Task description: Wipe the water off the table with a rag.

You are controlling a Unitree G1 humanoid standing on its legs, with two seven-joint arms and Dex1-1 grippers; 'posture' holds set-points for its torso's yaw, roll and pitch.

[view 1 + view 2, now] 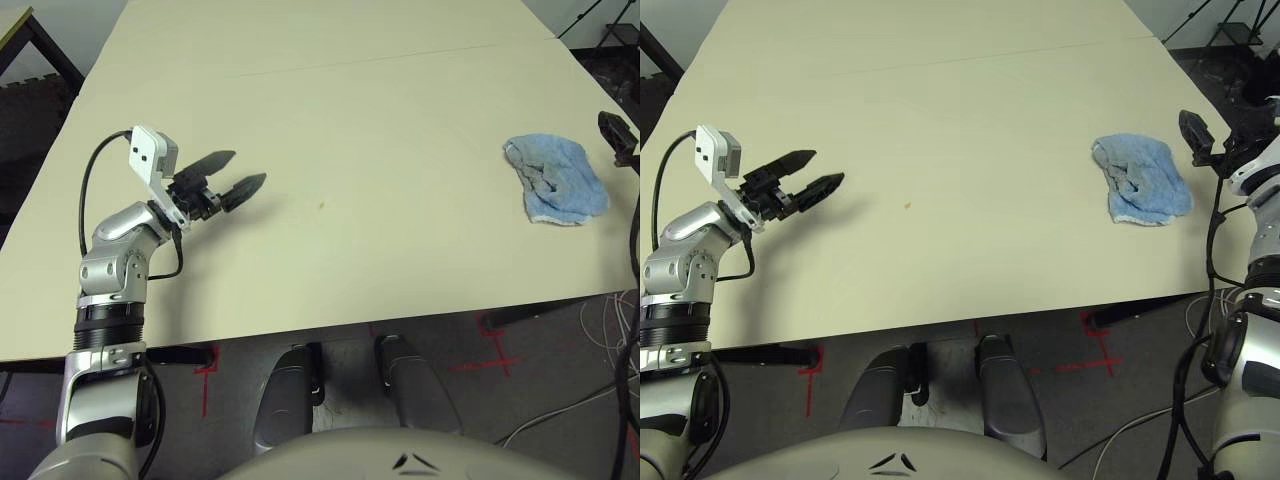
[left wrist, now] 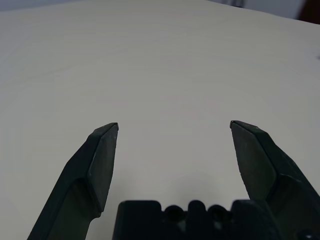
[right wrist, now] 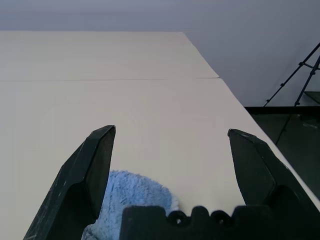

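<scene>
Rag [image 1: 1140, 180] lies crumpled on table [image 1: 400, 120]; no writing legible anywhere

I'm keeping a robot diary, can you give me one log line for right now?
rag: crumpled, table's right side, untouched | drop: mid-table, unwiped | left gripper: open, empty | right gripper: open, just right of rag

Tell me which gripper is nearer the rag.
The right gripper: it sits open just beside the rag at the table's right edge. The left gripper, also open, hovers far across the table on the other side.
</scene>
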